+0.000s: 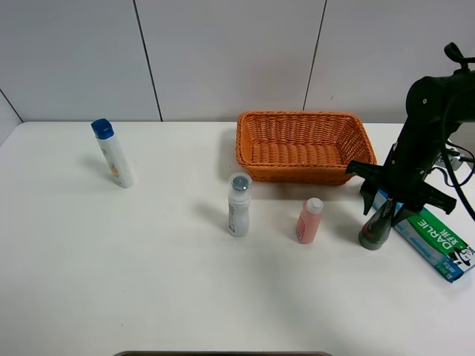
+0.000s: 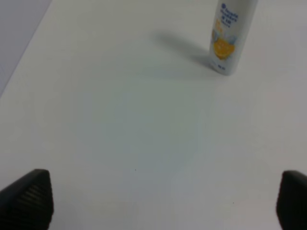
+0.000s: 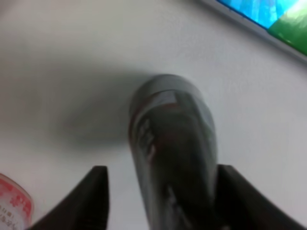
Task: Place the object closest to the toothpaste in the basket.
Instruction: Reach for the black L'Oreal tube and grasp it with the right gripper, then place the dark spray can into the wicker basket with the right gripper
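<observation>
Dark grey bottle [image 1: 373,231] [image 3: 172,143] stands upright on the bench [image 1: 148,282], front-right of the basket [image 1: 297,115], just beside the toothpaste box [image 1: 438,241] [image 3: 268,14]. Right hand [image 1: 384,215] [image 3: 163,191] is down over it, 2 fingers [image 3: 98,191] spread w/ the bottle between; a gap shows on 1 side, so not clamped. Pink bottle [image 1: 309,221] [image 3: 14,201] and white clear-cap bottle [image 1: 238,208] stand in front of the basket. Blue-cap bottle [image 1: 113,154] [image 2: 230,33] is far left of the basket. Left hand [image 2: 160,196] is spread wide over bare bench.
</observation>
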Motion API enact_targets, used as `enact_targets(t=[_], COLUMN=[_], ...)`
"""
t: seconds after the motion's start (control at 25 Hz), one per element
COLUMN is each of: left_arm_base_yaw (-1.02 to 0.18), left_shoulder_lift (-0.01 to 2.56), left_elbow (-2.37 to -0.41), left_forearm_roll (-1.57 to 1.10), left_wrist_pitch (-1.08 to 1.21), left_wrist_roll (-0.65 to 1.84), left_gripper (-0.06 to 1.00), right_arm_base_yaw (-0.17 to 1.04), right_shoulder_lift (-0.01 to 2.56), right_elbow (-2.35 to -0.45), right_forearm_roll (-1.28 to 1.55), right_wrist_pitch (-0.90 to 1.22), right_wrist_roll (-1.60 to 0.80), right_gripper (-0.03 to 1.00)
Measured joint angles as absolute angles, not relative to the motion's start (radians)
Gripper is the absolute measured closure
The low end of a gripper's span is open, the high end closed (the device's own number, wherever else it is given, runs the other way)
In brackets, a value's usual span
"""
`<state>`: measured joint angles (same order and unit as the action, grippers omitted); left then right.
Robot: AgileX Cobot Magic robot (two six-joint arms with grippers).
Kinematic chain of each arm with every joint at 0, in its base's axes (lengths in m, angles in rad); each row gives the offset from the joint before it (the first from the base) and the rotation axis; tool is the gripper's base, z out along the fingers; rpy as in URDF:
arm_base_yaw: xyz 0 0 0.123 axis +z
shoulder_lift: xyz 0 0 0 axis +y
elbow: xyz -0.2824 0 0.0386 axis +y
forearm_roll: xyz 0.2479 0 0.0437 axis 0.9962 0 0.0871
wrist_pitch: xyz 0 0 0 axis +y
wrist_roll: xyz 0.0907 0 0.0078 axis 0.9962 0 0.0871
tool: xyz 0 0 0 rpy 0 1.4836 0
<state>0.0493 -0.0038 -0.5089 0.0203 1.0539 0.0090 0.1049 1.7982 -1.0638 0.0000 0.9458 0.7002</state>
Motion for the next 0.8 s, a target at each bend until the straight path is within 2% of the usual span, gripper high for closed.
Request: enact_targets(t=[0.12,0.36,0.8], left_arm_base_yaw=[0.049,0.049,0.049], left_shoulder_lift=[-0.004,-0.004,-0.004], left_elbow=[-0.509,-0.509,-0.509], left_forearm_roll=[0.02,0.02,0.02], left_wrist_pitch=[1.054,1.054,1.054], left_wrist_roll=[0.009,0.009,0.009], left_gripper=[0.0,0.0,0.0], right_arm_base_yaw=[0.105,0.105,0.105], right_shoulder_lift=[1.798,1.798,1.798], right_elbow=[-1.064,-1.064,-1.064], right_forearm_roll=[0.0,0.0,0.0], right_wrist_pitch=[0.952,0.965,0.998], right_wrist_roll=[0.7,0.701,0.698], right_gripper=[0.59,0.69,0.69])
